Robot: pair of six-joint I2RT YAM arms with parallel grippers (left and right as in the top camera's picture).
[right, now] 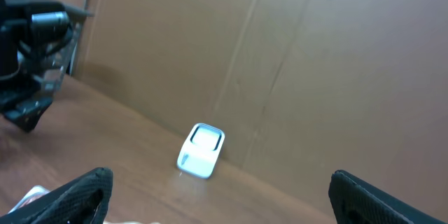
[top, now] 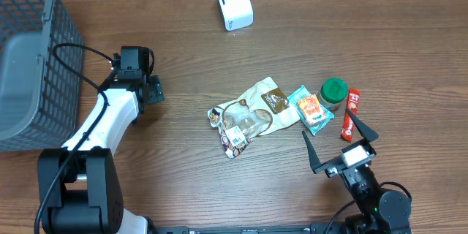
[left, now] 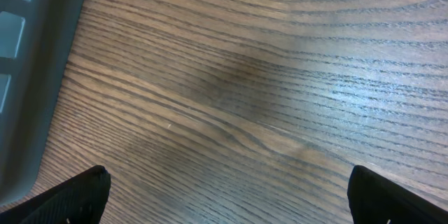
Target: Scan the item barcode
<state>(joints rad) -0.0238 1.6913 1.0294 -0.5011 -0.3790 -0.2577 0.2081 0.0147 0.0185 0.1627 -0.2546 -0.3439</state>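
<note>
A white barcode scanner [top: 234,4] stands at the back of the table and shows ahead in the right wrist view [right: 201,151]. The items lie together right of centre: a clear snack bag [top: 245,117], a teal packet [top: 310,108], a green-lidded jar [top: 333,93] and a red bar [top: 351,114]. My right gripper [top: 336,139] is open just in front of them, raised and facing the scanner, with nothing between its fingers [right: 224,196]. My left gripper [top: 150,88] is open over bare wood at the left [left: 227,196], far from the items.
A grey mesh basket [top: 29,58] fills the left edge of the table, and its wall shows at the left of the left wrist view [left: 28,77]. A brown cardboard wall [right: 315,56] rises behind the scanner.
</note>
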